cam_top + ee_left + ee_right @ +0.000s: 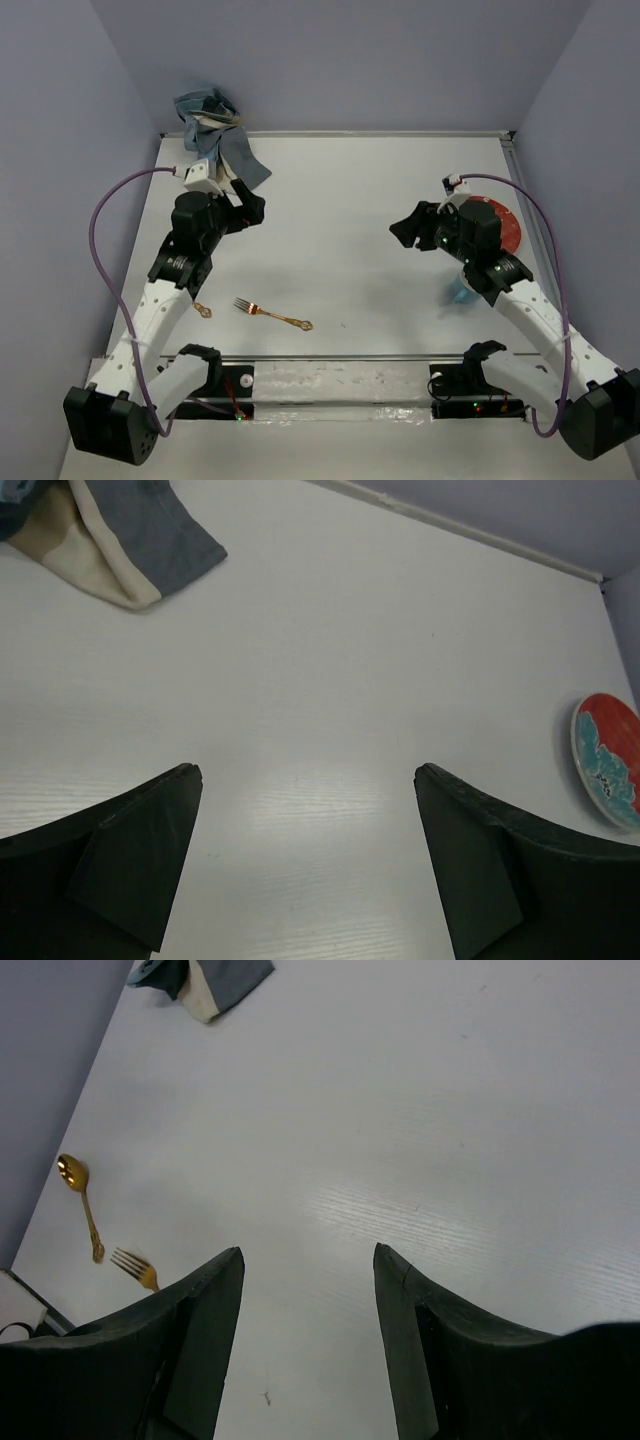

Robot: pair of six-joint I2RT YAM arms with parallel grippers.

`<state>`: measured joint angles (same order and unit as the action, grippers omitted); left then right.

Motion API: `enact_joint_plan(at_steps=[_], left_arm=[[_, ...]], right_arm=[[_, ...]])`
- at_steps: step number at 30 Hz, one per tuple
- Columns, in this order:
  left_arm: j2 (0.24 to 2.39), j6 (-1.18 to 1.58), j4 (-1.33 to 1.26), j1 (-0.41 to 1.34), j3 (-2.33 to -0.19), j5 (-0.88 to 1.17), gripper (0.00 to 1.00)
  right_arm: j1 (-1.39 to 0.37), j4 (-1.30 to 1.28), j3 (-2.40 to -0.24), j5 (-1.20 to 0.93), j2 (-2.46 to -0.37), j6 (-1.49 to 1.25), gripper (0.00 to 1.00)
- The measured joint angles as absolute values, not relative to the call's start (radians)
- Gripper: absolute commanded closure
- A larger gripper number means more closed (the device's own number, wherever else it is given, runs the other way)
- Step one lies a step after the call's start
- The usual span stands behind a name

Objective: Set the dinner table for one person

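Spoon (pixel 72 1174) shows whole from right wrist; overhead, left arm (pixel 165 300) hides part.

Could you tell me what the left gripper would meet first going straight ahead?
Likely the bare dinner table: the open left gripper faces white tabletop, with the placemat off left and the plate off right.

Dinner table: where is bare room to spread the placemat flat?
The white tabletop is bare between the left gripper and right gripper, beyond the gold metal fork. Crowded: crumpled striped cloth placemat far left, red-and-teal round plate right.
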<state>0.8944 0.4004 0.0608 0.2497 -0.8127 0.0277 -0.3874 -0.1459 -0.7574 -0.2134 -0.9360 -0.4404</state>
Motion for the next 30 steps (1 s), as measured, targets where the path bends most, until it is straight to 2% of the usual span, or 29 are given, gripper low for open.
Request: enact_joint_plan(at_steps=[8, 12, 14, 16, 17, 26, 30], left_arm=[[1.058, 0.427, 0.031, 0.181, -0.843, 0.089, 0.01], [1.188, 0.43, -0.006, 0.164, -0.951, 0.037, 0.01], [1.258, 0.434, -0.031, 0.147, -0.987, 0.011, 0.08], [1.346, 0.438, -0.051, 0.117, -1.016, -0.022, 0.25], [1.4, 0.437, -0.056, 0.103, -1.029, -0.044, 0.3], [1.735, 0.428, -0.032, 0.084, -1.198, -0.138, 0.39], [1.847, 0.418, -0.023, 0.085, -1.313, -0.157, 0.39]], right_arm=[[-0.387, -0.146, -0.736, -0.209, -0.915, -0.442, 0.4], [-0.387, -0.146, -0.736, -0.209, -0.915, -0.445, 0.4], [-0.387, -0.146, -0.736, -0.209, -0.915, -0.445, 0.4], [-0.387, -0.145, -0.736, -0.209, -0.918, -0.445, 0.4], [-0.387, -0.145, -0.736, -0.209, -0.921, -0.445, 0.4], [-0.387, -0.132, -0.736, -0.209, -0.959, -0.449, 0.41], [-0.393, -0.117, -0.734, -0.21, -0.972, -0.449, 0.41]])
